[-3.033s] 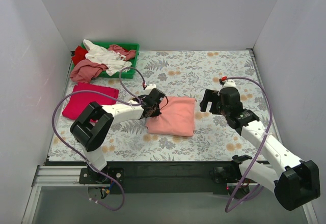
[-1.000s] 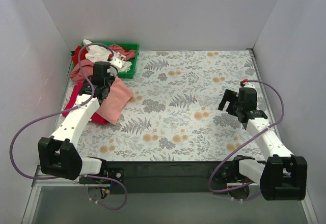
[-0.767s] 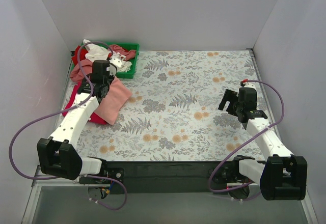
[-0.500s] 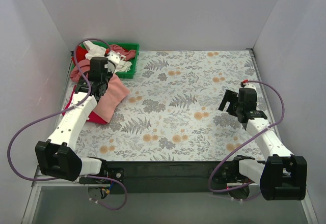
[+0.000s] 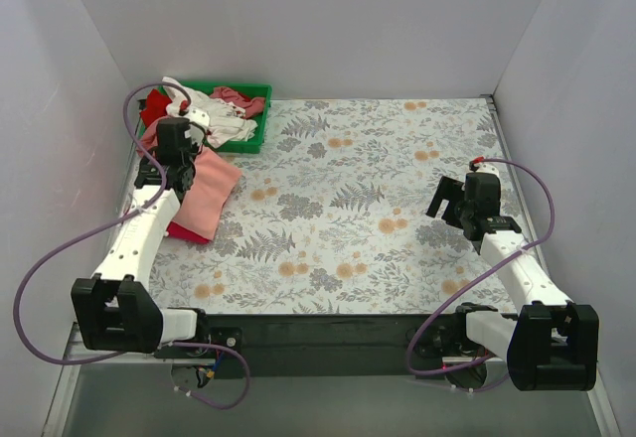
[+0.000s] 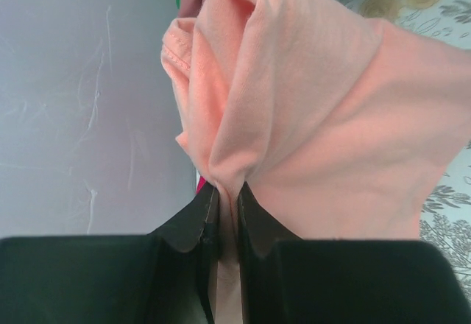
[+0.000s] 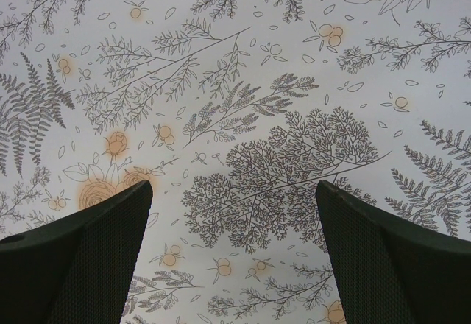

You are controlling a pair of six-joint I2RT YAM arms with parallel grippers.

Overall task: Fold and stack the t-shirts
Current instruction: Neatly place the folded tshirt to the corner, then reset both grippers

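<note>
We count two arms. The left one reaches out to the far-left corner, and the left gripper (image 6: pixel 227 191) has its jaws nearly closed, pinching one salmon-pink t-shirt (image 6: pixel 309 118) that drapes ahead of them. One magenta-red t-shirt (image 5: pixel 186 230) lies beneath it and is mostly hidden. Beyond the jaws, the heap of tees (image 5: pixel 214 119) in the green tray (image 5: pixel 254 89) is too tangled to count. The right gripper (image 7: pixel 229 188) hangs over the floral table (image 7: pixel 243 81) with its jaws wide and no cloth between them.

- salmon-pink shirt (image 5: pixel 209 185)
- magenta-red shirt (image 5: pixel 183 229)
- heap of shirts (image 5: pixel 214 119): white, dusty rose, red
- tray (image 5: pixel 256 89): green
- tabletop (image 5: pixel 378 159): white, with grey ferns and orange flowers
- walls (image 5: pixel 328 20): pale grey-white
</note>
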